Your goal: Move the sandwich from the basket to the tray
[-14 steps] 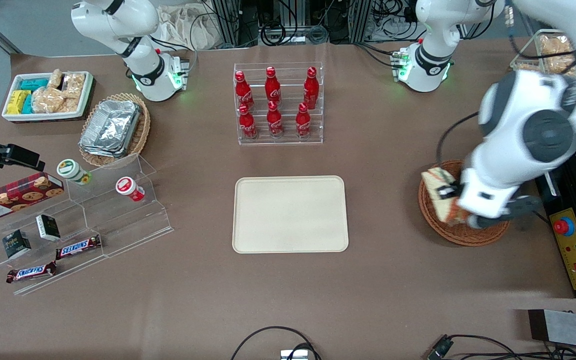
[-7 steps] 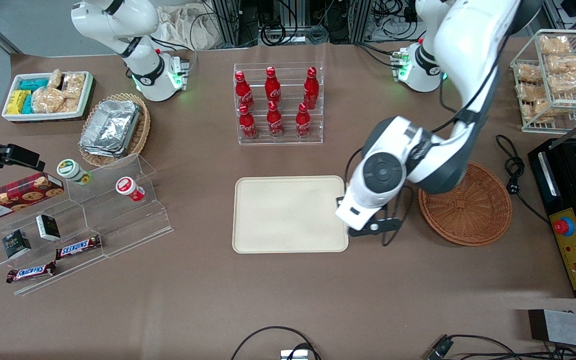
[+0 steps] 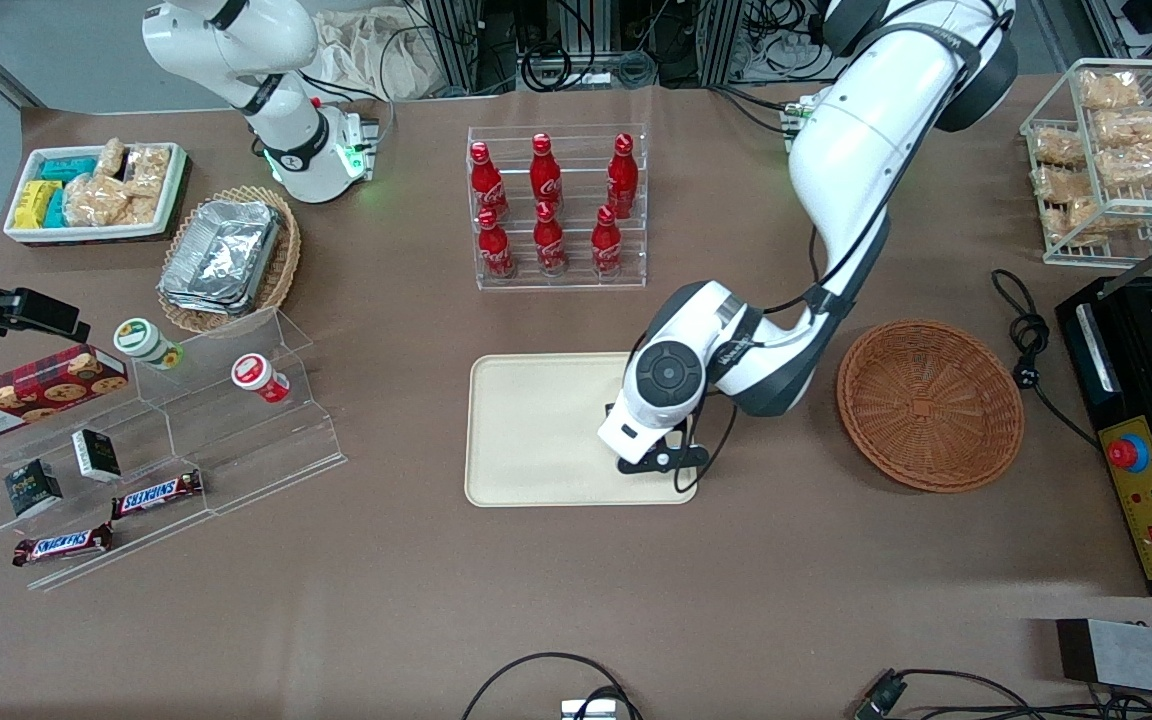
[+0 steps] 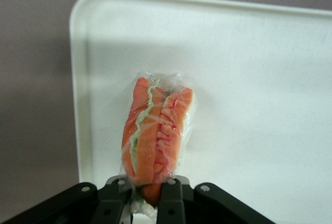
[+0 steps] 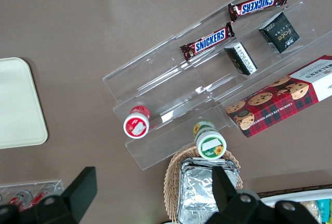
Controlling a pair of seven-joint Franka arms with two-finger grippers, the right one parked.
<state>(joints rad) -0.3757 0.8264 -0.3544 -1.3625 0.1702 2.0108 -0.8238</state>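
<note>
Your brown table (image 3: pixel 576 600), backed by cable clutter along the frame's top, carries the cream tray (image 3: pixel 536 430) at center, above which the pincer (image 4: pixel 149 193) grips the wrapped sandwich (image 4: pixel 155 136), orange-and-green filling outward, basket (image 3: pixel 930 404) empty.

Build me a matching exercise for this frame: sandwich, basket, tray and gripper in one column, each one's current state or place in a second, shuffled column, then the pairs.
Things:
1. sandwich
2. basket
3. tray
4. gripper

States:
A. round wicker, nothing in it
B. shut, hanging over the tray's end toward the basket
C. flat, cream, directly beneath the wrapped food
D. wrapped, clamped between two fingers, filling edge showing

Pairs: 1-D, 2-A, 3-C, 4-B
</note>
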